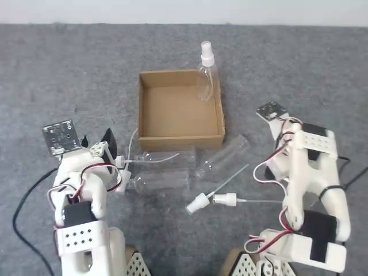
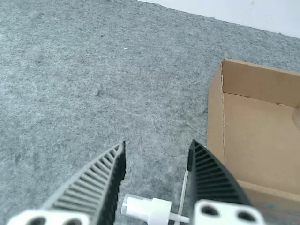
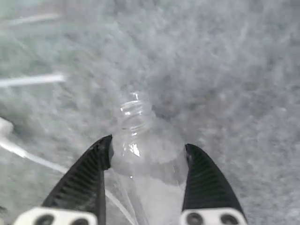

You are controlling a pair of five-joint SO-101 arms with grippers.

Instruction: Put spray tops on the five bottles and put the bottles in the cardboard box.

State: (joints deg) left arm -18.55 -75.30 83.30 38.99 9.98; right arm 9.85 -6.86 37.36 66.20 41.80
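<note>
Showing the capping stage. The right claw was clamped round the shoulders of an open bottle, its neck left free, presumably so that a top could be fitted. The left claw stood apart above the felt, a spray top lying just beneath it, well placed for a pick. The box sat mid-table, one capped bottle leaning in its far right corner. Three bare bottles lay by its near wall, with two more tops beside them. Most of the task appeared undone.
</note>
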